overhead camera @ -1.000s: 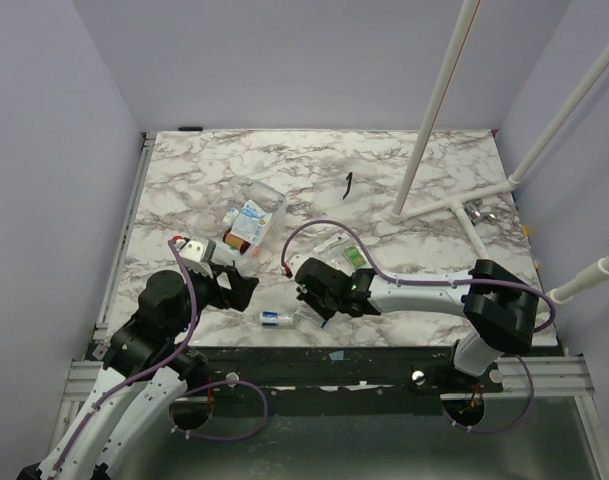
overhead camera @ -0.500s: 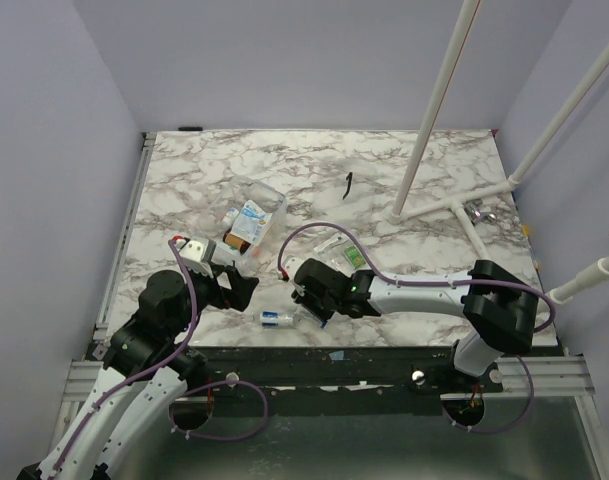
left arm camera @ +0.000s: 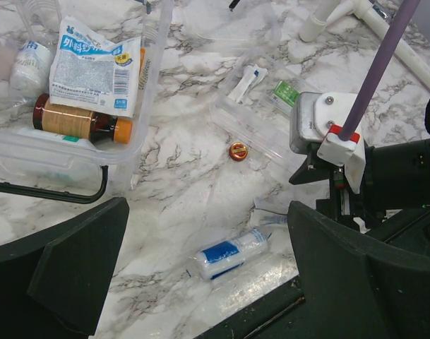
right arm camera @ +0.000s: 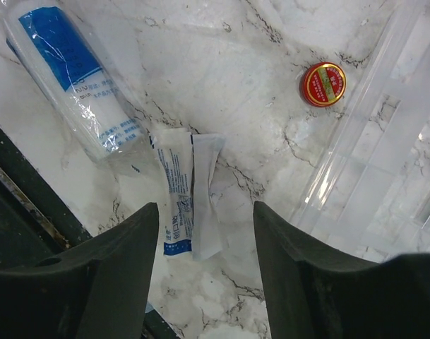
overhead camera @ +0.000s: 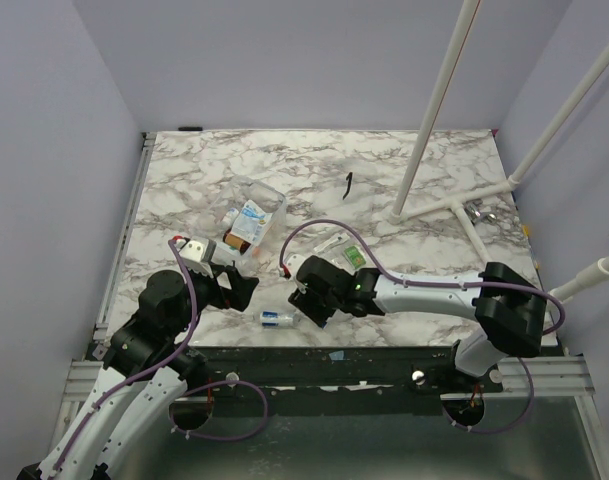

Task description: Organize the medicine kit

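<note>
The marble counter point(overhead camera: 214, 165) is holding a clear medicine kit point(overhead camera: 269, 197) at middle left. A blue-and-white roll point(overhead camera: 277, 319) is lying near the bottom edge. Two white packets point(right arm camera: 188, 205) are lying just beside it, and a small red tin point(right arm camera: 323, 83) is sitting nearby.

Clear plastic medicine kit point(overhead camera: 269, 197), open, black-handled, on the table point(overhead camera: 214, 160), left of centre.
</note>
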Tool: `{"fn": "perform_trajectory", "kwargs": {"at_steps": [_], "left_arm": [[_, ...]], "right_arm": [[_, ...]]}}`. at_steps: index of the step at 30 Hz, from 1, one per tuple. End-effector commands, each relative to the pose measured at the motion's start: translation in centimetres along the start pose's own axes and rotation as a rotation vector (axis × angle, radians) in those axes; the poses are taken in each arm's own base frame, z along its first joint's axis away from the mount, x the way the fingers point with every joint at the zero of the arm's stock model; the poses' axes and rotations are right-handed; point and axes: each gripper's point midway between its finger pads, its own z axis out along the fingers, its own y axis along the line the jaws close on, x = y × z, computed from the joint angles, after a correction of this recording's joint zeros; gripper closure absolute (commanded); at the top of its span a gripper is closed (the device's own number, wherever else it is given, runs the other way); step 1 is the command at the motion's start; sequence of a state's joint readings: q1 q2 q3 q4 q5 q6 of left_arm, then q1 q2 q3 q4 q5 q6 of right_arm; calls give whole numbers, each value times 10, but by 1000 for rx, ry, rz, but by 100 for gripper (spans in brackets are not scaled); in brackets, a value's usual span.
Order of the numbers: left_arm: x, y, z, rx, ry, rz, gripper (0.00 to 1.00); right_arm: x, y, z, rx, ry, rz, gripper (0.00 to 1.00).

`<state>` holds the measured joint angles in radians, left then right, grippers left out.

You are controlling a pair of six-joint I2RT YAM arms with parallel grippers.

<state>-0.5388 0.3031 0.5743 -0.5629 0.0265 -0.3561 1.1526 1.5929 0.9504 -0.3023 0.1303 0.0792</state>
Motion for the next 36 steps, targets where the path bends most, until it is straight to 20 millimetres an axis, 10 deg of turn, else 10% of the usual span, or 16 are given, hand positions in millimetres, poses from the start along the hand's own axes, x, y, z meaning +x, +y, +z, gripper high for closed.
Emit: {"fn": "perform_trajectory", "kwargs": {"at_steps": [1,26,36], "left_arm": [[-2,1,1,-6,-15,-1,2],[-2,1,2,-7,-12,0,2],[-2,1,2,-6,-13,0,2]], "right_arm": [[-1,7,-7,-31,14,-5,39],[17,22,29,-36,77,14,49],[16,12,27,30,81,8,91]]}}
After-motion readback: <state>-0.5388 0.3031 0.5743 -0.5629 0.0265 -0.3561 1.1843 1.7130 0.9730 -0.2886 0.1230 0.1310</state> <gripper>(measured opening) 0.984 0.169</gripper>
